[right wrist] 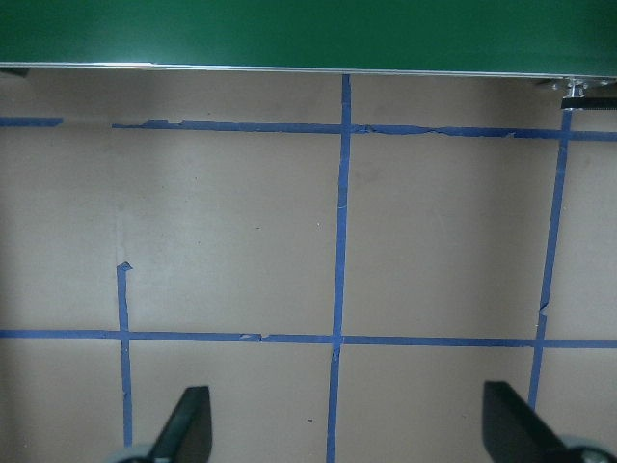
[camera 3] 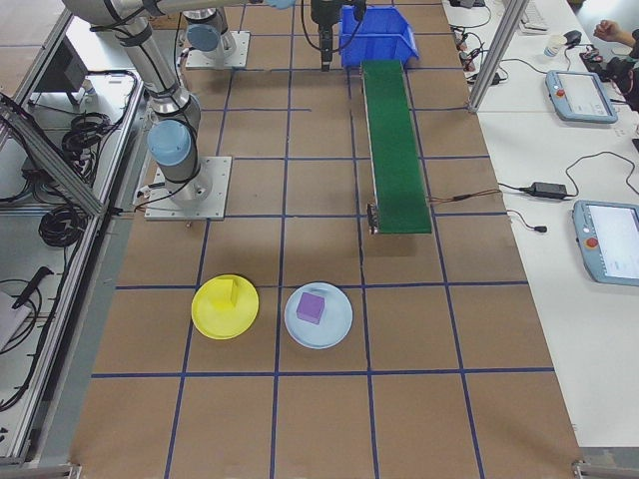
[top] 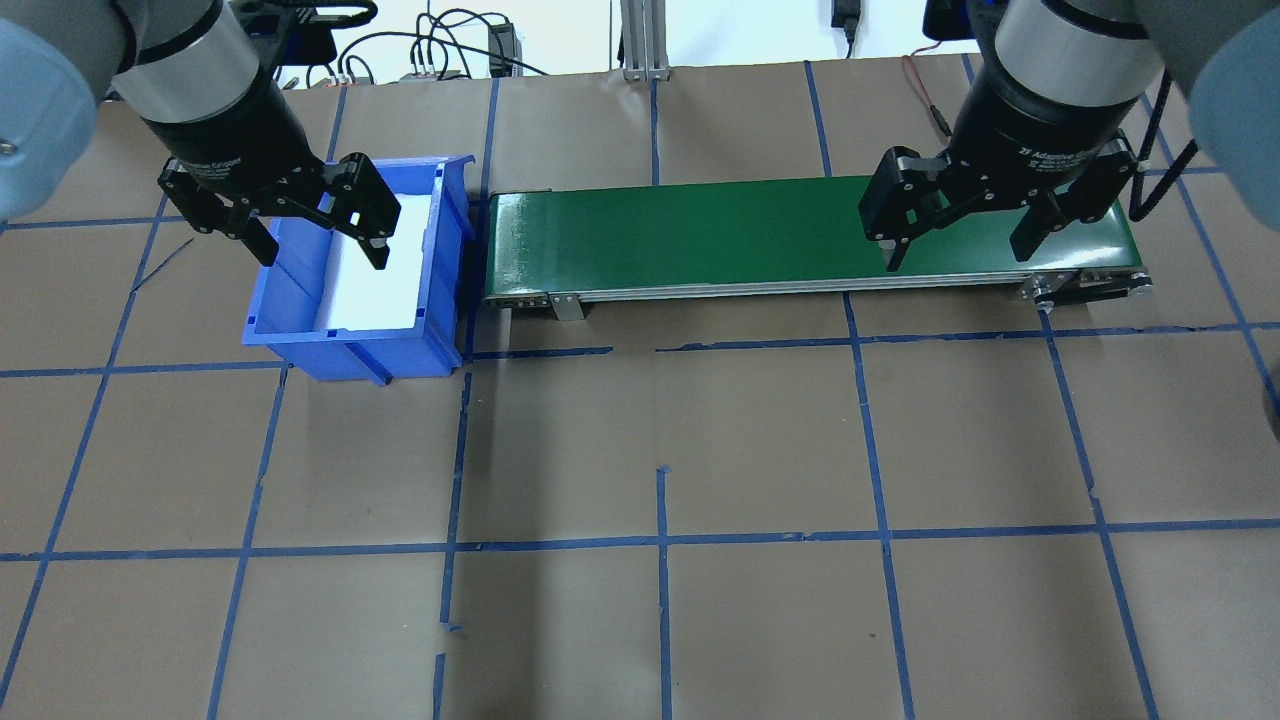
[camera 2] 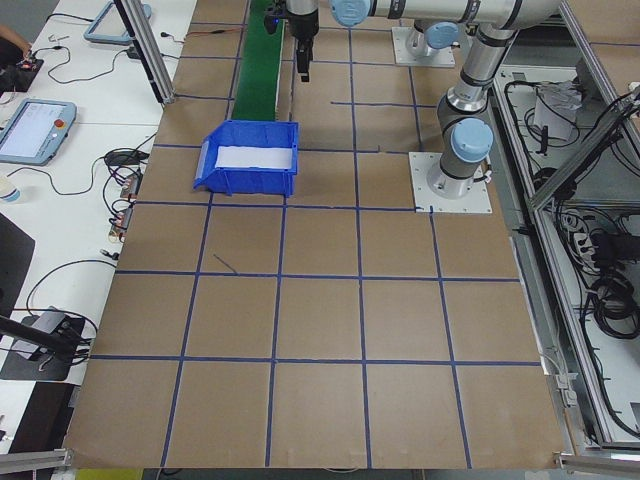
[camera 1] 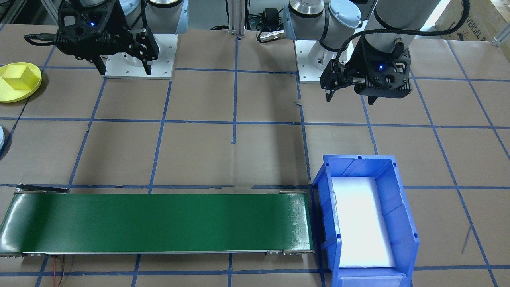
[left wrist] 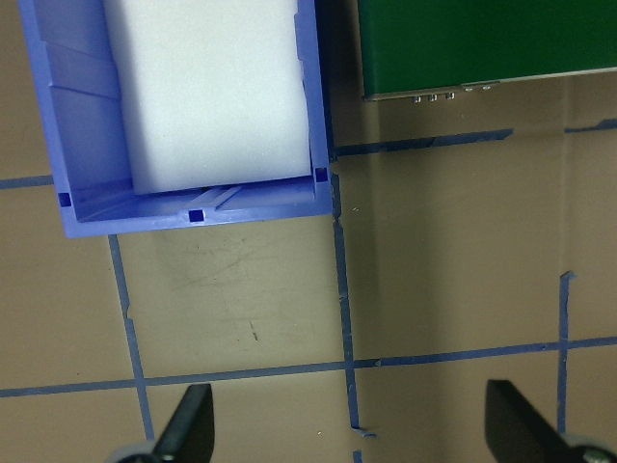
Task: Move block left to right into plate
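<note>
Yellow block inside yellow plate, purple cube in pale blue plate, white foam in blue bin, left gripper and right gripper fingers spread, holding nothing, "Adaptive" on right gripper.

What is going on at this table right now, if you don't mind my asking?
Nothing is being held. The left hand hangs open over the table beside the blue plastic bin, the right hand open over the table beside the green conveyor belt. A yellow foam cube already sits in the round yellow plastic plate, a purple cube in the pale blue plate.
</note>
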`<action>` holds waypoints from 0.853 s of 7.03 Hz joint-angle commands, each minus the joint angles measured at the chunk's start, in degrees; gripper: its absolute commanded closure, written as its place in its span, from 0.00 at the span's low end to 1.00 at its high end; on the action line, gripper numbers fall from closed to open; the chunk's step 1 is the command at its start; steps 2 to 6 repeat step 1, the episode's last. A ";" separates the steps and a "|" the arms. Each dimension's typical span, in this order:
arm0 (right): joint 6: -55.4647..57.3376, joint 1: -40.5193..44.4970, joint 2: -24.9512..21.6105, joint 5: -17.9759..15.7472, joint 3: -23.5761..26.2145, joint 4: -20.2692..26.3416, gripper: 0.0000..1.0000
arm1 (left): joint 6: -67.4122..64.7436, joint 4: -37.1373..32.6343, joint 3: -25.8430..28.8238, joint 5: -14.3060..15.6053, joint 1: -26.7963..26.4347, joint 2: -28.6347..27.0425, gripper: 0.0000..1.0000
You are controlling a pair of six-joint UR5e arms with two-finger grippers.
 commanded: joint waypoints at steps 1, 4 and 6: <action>0.06 0.29 0.06 0.13 0.00 -0.43 0.00 | 0.00 0.00 0.00 0.02 -0.01 0.03 0.00; 0.06 0.29 0.06 0.13 0.00 -0.43 0.00 | 0.00 0.00 0.00 0.02 -0.01 0.03 0.00; 0.06 0.29 0.06 0.13 0.00 -0.43 0.00 | 0.00 0.00 0.00 0.02 -0.01 0.03 0.00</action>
